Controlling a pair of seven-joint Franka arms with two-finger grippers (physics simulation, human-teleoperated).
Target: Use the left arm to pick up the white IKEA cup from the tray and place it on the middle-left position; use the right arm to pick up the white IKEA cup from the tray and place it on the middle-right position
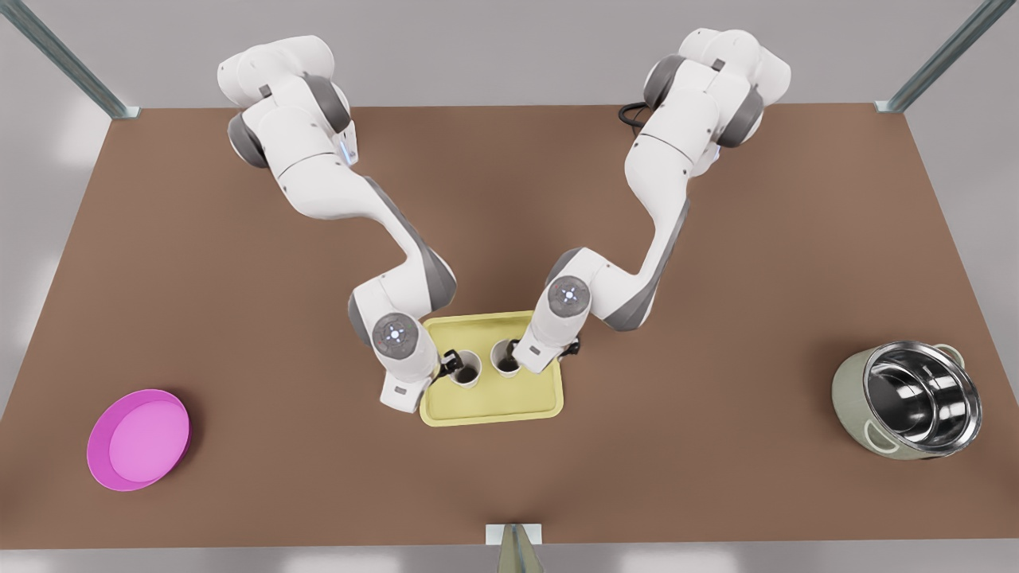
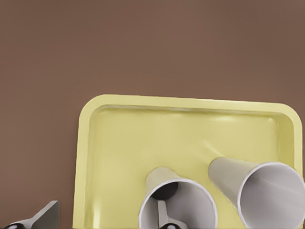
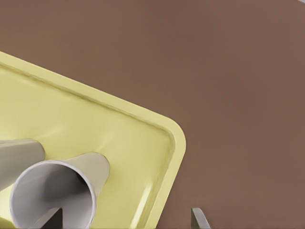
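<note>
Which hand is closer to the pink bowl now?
The right hand. It is at the cup on the tray side facing the pink bowl. The left hand is at the other cup, farther away.

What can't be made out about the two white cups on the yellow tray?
1. Left gripper, open at the front view's right white tapered cup: fingertips cut off by the left wrist view's edge, too small in front view.
2. Right gripper, open at the other white cup: likewise, right wrist view.
3. Whether any finger touches a cup wall: cannot tell.
4. Pale yellow tray, back rim: partly behind both arms, front view.
</note>
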